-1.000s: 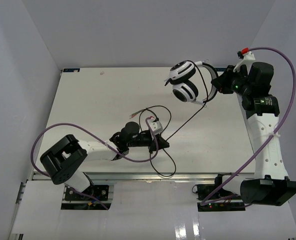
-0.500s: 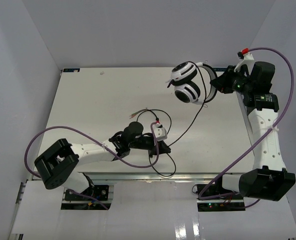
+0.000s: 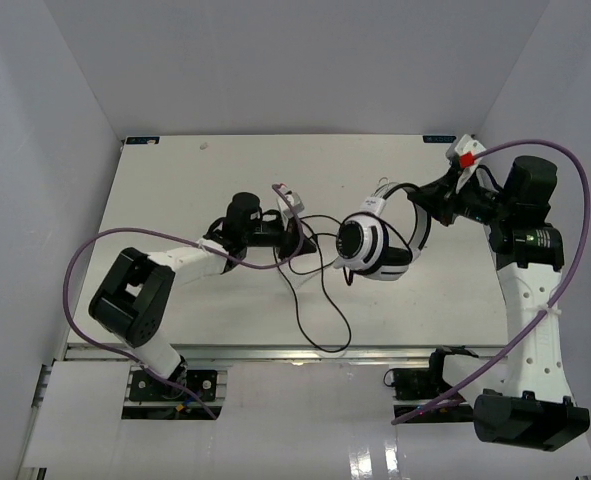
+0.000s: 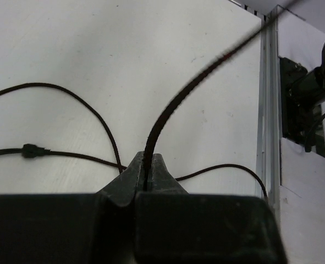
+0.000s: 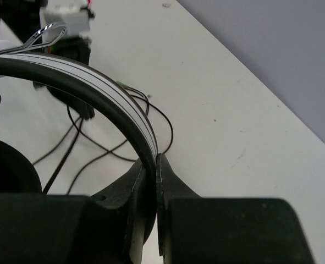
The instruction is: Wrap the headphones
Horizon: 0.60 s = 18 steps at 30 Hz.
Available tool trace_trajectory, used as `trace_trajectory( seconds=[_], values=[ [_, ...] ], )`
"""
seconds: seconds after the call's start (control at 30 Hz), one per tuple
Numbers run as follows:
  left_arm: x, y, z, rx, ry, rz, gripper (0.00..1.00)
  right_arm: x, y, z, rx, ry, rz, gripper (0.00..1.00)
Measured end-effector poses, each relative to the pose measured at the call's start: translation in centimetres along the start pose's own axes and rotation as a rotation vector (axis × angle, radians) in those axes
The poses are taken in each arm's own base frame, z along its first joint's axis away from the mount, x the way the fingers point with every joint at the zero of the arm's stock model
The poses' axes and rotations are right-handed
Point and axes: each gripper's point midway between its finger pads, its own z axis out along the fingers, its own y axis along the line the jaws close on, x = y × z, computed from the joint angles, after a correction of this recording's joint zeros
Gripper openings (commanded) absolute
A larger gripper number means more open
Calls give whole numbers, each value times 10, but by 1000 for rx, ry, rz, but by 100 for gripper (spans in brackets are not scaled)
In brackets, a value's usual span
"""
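Purple arm cable (image 3: pixel 255 264) crosses the headphones' (image 3: pixel 375 250) black cable (image 4: pixel 170 104).

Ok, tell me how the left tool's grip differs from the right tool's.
The left tool pinches the thin black cable. The right tool pinches the wide, striped headband. From above, the left tool sits left of the cups, and the right tool sits right of them. Both are shut on what they hold.
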Motion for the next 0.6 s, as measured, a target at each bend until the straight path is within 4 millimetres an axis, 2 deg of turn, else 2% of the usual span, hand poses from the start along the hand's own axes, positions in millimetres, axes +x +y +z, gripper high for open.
trace_trajectory(
  seconds=[0.13,0.23,0.3,0.37,0.47,0.6],
  values=[
    [-34,29,-18,-21,-29,-75,0,25,7,-10,18,60,-185,8],
    [-68,28,-17,45,-23,-135,0,49,1,-14,54,131,-277,8],
    [-83,17,-15,114,-9,-175,0,67,-6,-14,83,186,-311,8],
    [-89,-1,-16,193,16,-235,0,84,-12,-13,106,238,-337,8],
    [-85,-29,-16,294,70,-339,0,104,-16,-6,142,303,-370,8],
    [-82,-65,-11,389,140,-475,0,122,-10,17,191,367,-452,8]
  ],
)
